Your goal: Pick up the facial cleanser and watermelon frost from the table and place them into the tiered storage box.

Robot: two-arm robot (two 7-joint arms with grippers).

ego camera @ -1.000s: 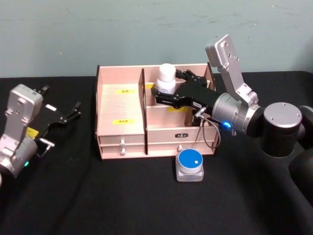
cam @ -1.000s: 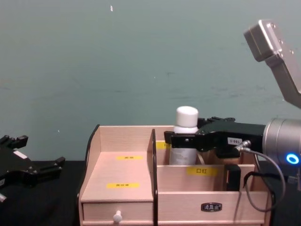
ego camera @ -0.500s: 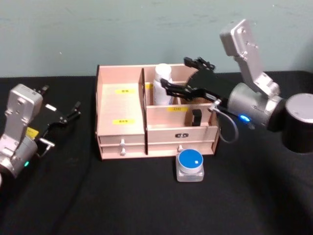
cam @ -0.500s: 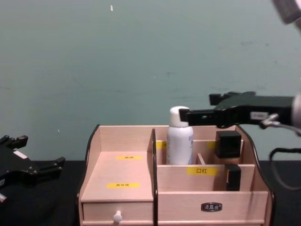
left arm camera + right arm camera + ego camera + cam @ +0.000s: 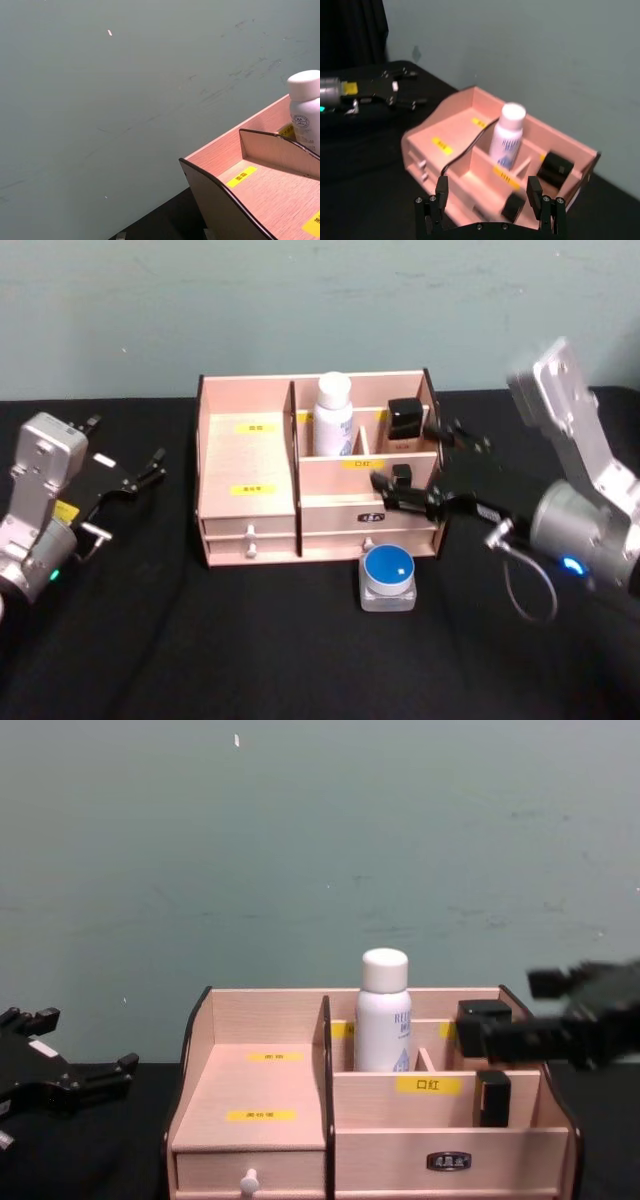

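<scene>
Inside the tiered storage box (image 5: 248,510) the facial cleanser (image 5: 333,418) stands, base hidden, right gripper (image 5: 487,192) spread alongside, left gripper (image 5: 152,468) parked.

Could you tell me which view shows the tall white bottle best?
The chest view: the tall white cylindrical bottle stands side-on, cap to label clear above the pinkish-wood organizer's divider. The head view shows it from above, the right wrist view at a slant; the left wrist view cuts it off.

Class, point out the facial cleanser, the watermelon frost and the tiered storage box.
facial cleanser (image 5: 334,432), head view, bottle body.
watermelon frost (image 5: 388,567), head view, blue lid.
tiered storage box (image 5: 230,455), head view, bare left shelf.
</scene>
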